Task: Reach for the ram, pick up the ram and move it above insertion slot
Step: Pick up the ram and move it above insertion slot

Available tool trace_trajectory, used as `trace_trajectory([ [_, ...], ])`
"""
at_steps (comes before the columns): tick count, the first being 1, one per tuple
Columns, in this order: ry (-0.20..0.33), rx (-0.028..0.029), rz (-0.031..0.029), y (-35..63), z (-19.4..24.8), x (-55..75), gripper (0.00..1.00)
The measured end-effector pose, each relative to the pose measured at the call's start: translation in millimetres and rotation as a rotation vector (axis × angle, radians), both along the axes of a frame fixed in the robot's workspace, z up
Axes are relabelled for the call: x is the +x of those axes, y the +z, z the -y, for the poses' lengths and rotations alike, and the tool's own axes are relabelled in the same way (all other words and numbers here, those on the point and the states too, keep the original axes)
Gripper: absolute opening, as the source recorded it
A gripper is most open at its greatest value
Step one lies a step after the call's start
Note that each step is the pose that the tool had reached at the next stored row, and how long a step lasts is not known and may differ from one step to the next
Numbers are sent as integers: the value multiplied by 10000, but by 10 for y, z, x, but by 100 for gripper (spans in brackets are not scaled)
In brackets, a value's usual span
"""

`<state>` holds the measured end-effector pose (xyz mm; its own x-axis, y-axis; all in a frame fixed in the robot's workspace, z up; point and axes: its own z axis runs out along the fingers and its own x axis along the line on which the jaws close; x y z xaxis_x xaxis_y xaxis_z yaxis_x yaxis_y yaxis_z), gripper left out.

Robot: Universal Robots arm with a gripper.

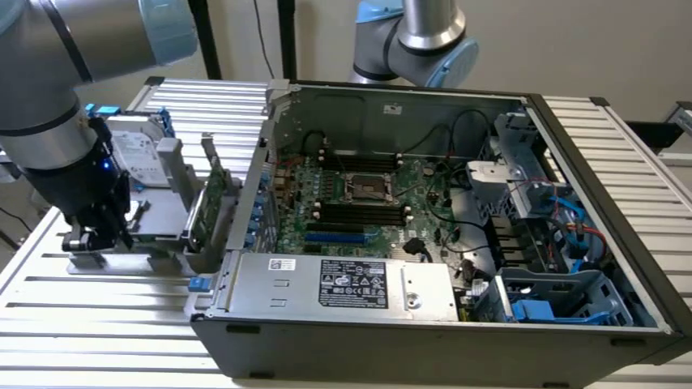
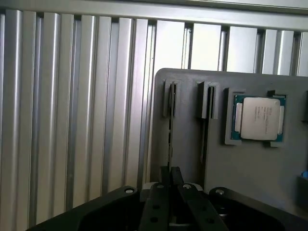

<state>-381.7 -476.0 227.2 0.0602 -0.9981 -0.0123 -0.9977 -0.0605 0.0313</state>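
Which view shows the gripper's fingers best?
The wrist view: the gripper is shut on the ram, edge-on in its grey holder. The exterior view shows the gripper side-on, low over the holder.

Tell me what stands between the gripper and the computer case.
The upright green expansion card stands between the gripper and the computer case, in the exterior view.
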Motion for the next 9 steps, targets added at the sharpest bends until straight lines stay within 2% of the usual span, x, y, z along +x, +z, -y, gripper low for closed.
trace_trajectory([
  [5, 1, -1, -5, 229, 1, 19, 13],
  [9, 2, 0, -7, 410, 0, 88, 13],
])
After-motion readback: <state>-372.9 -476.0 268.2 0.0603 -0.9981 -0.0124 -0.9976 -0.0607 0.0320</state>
